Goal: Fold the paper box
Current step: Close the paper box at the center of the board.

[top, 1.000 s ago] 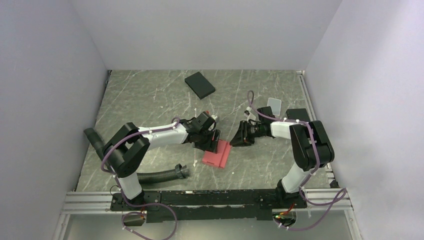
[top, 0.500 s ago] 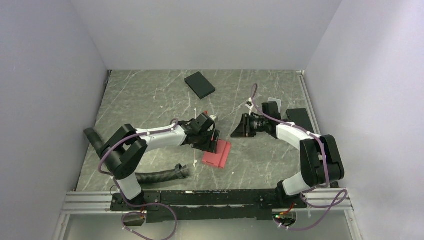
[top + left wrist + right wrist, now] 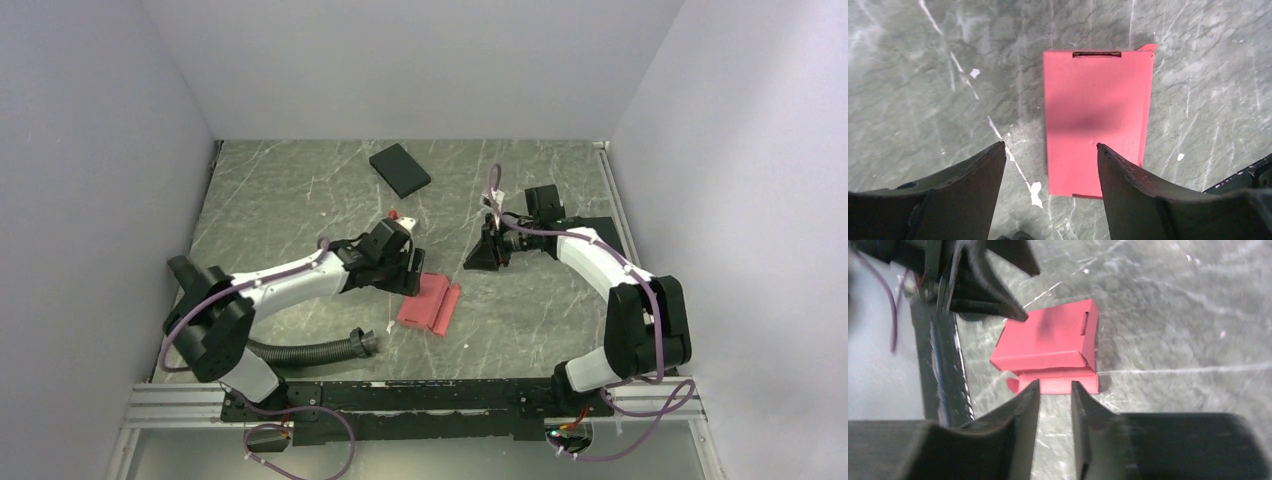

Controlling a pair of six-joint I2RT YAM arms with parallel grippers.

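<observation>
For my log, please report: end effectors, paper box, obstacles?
Left end effector open, empty. Right end effector nearly closed, empty. Paper box lying free, one flap out. Hose nearby, not blocking.

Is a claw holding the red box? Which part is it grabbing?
Nothing is held. The paper box lies on the table; the left claw is open over it, the right claw open, apart from it.

My left arm (image 3: 290, 278) stretched low and forward, left claw (image 3: 1050, 147) spread wide and empty, my right arm (image 3: 600, 262) bent inward, right claw (image 3: 1054, 385) narrowly parted, holding nothing
</observation>
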